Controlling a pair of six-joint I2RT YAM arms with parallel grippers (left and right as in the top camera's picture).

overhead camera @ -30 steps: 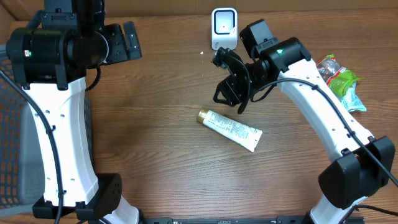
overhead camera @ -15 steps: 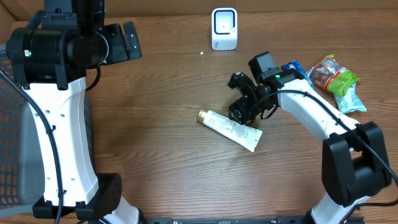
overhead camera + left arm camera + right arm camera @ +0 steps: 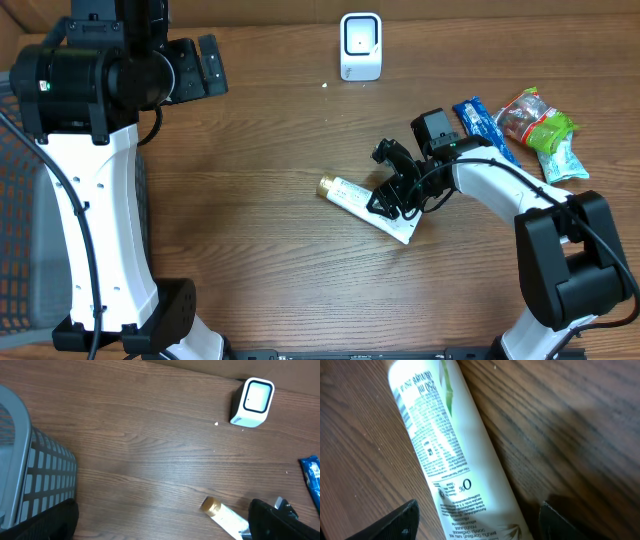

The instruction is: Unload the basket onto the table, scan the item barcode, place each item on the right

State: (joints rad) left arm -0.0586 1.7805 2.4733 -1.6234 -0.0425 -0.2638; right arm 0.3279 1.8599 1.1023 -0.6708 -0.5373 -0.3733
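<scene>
1. A white tube [image 3: 368, 207] with a gold cap [image 3: 326, 186] lies flat on the wooden bench [image 3: 250, 200], near its middle. It lies slantwise, cap toward the left arm's side, and its printed face is turned up.
2. The right wrist view shows small print running along the tube. A finely striped patch near one edge may be the barcode, though it is too small to be sure.
3. The right tool [image 3: 390, 203] hangs low over the tube's flat end with its jaws spread. One dark finger [image 3: 400, 522] stands on either side of the tube, with bare wood showing between finger and tube. Nothing is held; the straddle reads as the line-up for a pinch across the tube's width.
4. The white scanner [image 3: 360, 46] stands upright at the bench's far edge, well apart from the tube and with its window facing the workspace. The tube would likely have to be lifted and turned print-first toward it.
5. A blue packet [image 3: 482, 122] and a clutch of red-and-green snack packs [image 3: 540, 125] lie beside the right arm, seemingly waiting their turn.
6. The left tool [image 3: 195, 68] hangs fully open and empty, high at the far left and clear of the action.
7. A grey mesh basket [image 3: 30, 475] sits at that same edge.
</scene>
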